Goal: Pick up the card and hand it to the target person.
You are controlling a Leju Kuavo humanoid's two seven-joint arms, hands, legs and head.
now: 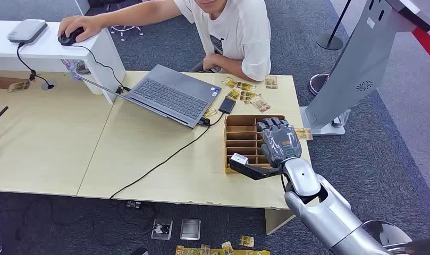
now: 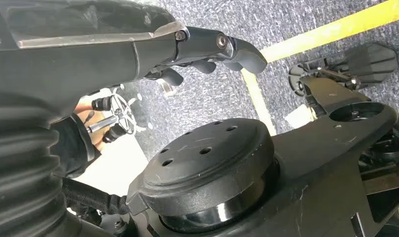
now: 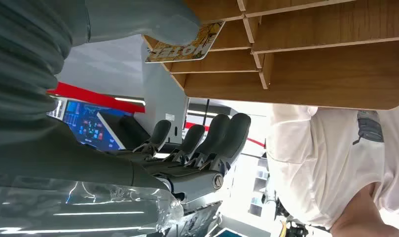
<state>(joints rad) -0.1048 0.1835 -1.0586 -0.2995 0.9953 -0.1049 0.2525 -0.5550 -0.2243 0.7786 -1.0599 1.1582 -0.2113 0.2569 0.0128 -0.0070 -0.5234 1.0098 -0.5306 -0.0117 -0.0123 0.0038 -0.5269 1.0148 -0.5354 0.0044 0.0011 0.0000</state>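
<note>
My right hand (image 1: 279,143) hovers palm down over the wooden slotted tray (image 1: 239,139) at the table's right end. In the right wrist view its thumb (image 3: 138,19) touches a yellow printed card (image 3: 187,47) lying at the tray (image 3: 310,69), while the dark fingers (image 3: 202,140) stay spread and apart from it. Nothing is pinched. The person in a white T-shirt (image 1: 234,32) sits across the table, one hand on a mouse (image 1: 72,36). My left hand (image 2: 187,44) hangs by my body with nothing in it.
Several loose cards (image 1: 247,93) lie beyond the tray near the person. An open laptop (image 1: 173,95) with a black cable sits to the tray's left. A grey kiosk stand (image 1: 356,69) rises right of the table. More cards lie on the floor (image 1: 223,248).
</note>
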